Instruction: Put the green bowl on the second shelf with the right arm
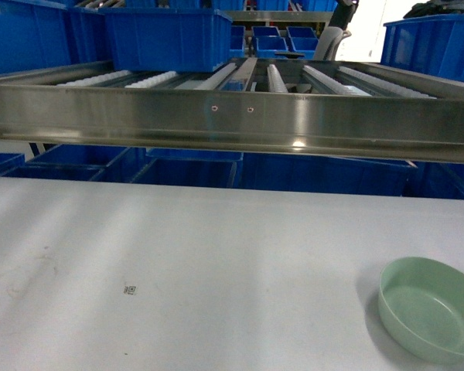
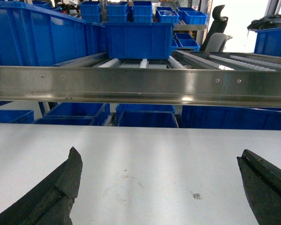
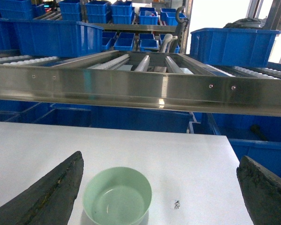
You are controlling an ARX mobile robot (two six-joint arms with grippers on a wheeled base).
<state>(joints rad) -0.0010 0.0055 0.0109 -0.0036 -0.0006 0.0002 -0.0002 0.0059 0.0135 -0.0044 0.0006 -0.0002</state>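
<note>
Green bowl upright on table, mouth up; right gripper spread wide, empty.

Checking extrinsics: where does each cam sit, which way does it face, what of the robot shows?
Head: high on the robot, slanting down over the white table to the steel shelf; green bowl lower right; no robot parts.
Left wrist: low, facing the shelf; open left gripper frames bare table.
Right wrist: same heading; open right gripper frames the bowl.
Shared: shelf rail and blue crate in all; bowl in head and right wrist.
</note>
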